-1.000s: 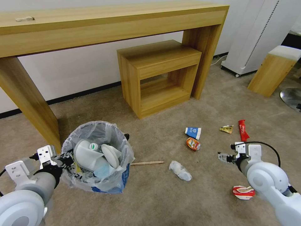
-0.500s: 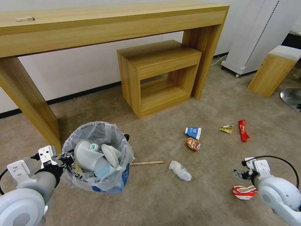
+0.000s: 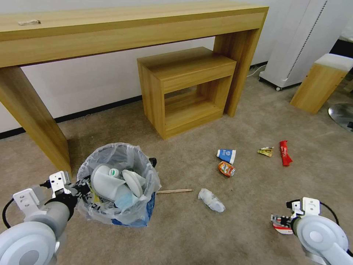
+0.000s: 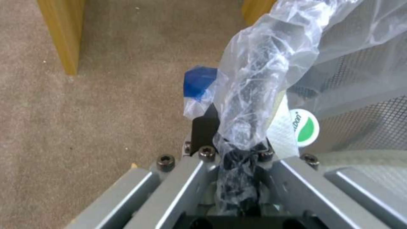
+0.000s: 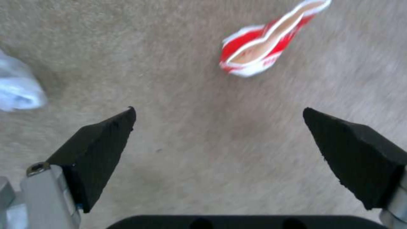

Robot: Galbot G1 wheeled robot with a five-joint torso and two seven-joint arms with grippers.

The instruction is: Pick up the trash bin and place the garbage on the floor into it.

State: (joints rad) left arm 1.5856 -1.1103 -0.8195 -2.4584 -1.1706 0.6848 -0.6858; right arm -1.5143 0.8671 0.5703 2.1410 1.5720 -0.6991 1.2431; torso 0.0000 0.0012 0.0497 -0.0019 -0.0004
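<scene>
1. Left gripper point(image 3: 79, 188) was clamped onto the rim of the trash bin point(image 3: 119, 184), fingers pinched together on the crinkly clear bag point(image 4: 258, 86) that lines it. The left wrist view showed the plastic bunched right between the fingers.
2. That bin sat low on the robot's left over the beige carpet point(image 3: 191, 235), near the leg of the long wooden table point(image 3: 110, 33). Hard to say from these angles if it was lifted or resting on the carpet.
3. Inside it were white slippers point(image 3: 110, 182) and a small bottle with a green and white cap point(image 4: 304, 127).
4. Right gripper point(image 3: 281, 220) was down low on the robot's right, fingers point(image 5: 101, 149) spread wide apart with nothing between them, hovering near the crushed red-white paper cup point(image 5: 271, 52).
5. Still on the carpet: a tissue wad point(image 3: 211, 200), a wooden stick point(image 3: 173, 191) just beside the bin, a crushed orange can point(image 3: 226, 169) touching or nearly touching a blue-white paper cup point(image 3: 226, 155), plus a yellow wrapper point(image 3: 266, 151) and a red wrapper point(image 3: 284, 152) further out.
6. Small wooden shelf unit point(image 3: 185, 88) stood under the table behind all that.
</scene>
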